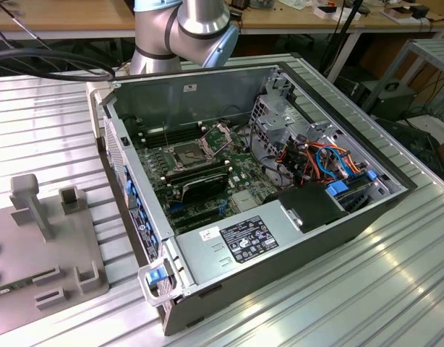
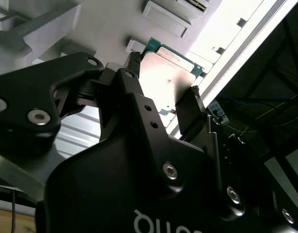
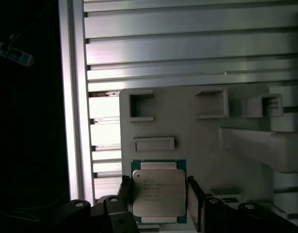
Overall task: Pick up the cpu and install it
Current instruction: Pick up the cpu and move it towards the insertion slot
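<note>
Here, my black gripper [image 3: 158, 187] pinches the flat square grey-metal cpu [image 3: 158, 194] near the pale grey plastic plate [image 3: 207, 145]'s edge; I'd lift it level.

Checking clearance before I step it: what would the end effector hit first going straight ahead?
Most likely the grey holder, directly in its line, though depth is unclear.

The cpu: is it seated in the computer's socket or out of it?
Out. In both wrist views the cpu is held in the gripper above the holder plate, outside the computer case.
</note>
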Motion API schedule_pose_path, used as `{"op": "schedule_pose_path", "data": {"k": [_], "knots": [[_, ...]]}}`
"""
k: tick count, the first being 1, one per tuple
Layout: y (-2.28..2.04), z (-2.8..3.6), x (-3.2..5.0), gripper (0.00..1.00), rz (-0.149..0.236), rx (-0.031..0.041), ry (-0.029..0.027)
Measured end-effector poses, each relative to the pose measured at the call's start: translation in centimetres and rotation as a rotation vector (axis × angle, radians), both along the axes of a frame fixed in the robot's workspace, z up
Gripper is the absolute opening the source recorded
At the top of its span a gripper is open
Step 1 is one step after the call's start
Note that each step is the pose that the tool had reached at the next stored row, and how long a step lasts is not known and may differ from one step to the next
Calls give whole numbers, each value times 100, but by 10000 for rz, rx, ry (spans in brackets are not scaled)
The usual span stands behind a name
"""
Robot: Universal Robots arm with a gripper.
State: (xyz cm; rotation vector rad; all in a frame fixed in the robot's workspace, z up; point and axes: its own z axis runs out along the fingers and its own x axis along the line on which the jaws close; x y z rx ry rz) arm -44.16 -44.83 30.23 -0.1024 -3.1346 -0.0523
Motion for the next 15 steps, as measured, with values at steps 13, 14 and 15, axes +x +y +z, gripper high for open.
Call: {"op": "schedule_pose_path", "data": {"k": [13, 14, 15], "knots": [[0, 137, 4, 55, -1, 0, 1], [0, 150, 4, 55, 0, 0, 0], [0, 163, 4, 55, 0, -1, 1]]}}
